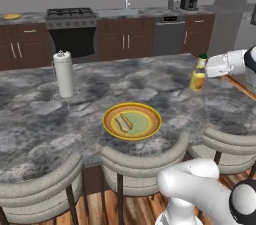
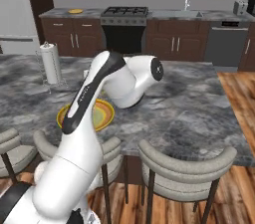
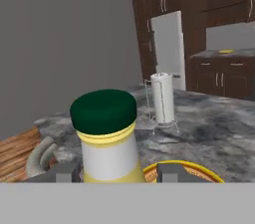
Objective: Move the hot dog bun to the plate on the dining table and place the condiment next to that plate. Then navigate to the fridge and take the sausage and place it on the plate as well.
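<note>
Gripping a yellow condiment bottle (image 1: 198,75) with a dark green cap, the robot's claw (image 1: 206,71) holds it upright above the marbled grey bench (image 1: 45,114), off to the right of the plate (image 1: 132,120) in the left base view. From the hand camera, the bottle (image 3: 107,141) sits between the two dark fingertips (image 3: 172,172), which press against its sides. A hot dog bun (image 1: 123,122) lies on the yellow plate near the bench's front edge, well apart from the bottle. A paper towel holder (image 1: 64,75) stands upright farther left on the bench. Three padded grey stools (image 1: 142,161) line the near side. In the right base view, the white arm (image 2: 94,96) crosses in front of the plate (image 2: 102,113).
</note>
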Robot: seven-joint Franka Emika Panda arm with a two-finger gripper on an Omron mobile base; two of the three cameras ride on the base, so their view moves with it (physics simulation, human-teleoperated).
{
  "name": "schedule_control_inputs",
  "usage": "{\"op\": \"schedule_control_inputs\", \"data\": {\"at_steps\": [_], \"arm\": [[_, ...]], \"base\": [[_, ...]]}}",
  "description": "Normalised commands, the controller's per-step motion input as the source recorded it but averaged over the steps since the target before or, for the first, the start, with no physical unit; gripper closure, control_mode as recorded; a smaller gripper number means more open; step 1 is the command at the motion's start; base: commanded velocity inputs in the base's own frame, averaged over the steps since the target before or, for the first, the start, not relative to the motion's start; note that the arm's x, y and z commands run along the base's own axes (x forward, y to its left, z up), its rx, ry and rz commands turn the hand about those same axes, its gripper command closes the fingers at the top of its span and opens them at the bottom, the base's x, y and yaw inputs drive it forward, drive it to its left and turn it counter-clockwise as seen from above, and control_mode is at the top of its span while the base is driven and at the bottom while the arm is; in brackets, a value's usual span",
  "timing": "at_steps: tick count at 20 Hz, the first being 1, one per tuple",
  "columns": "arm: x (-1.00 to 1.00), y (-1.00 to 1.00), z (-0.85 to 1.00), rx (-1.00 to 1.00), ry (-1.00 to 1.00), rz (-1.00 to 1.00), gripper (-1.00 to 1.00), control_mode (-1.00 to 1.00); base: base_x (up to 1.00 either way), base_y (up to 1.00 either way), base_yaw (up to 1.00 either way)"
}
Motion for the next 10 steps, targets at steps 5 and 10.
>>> {"op": "schedule_control_inputs", "data": {"at_steps": [5, 10], "arm": [[0.7, -0.05, -0.92, 0.0, 0.0, 0.31, 1.0, -1.0], [0.48, 0.01, -0.73, 0.0, 0.0, 0.23, 1.0, -1.0]], "base": [[0.0, 0.0, 0.0], [0.0, 0.0, 0.0]]}}
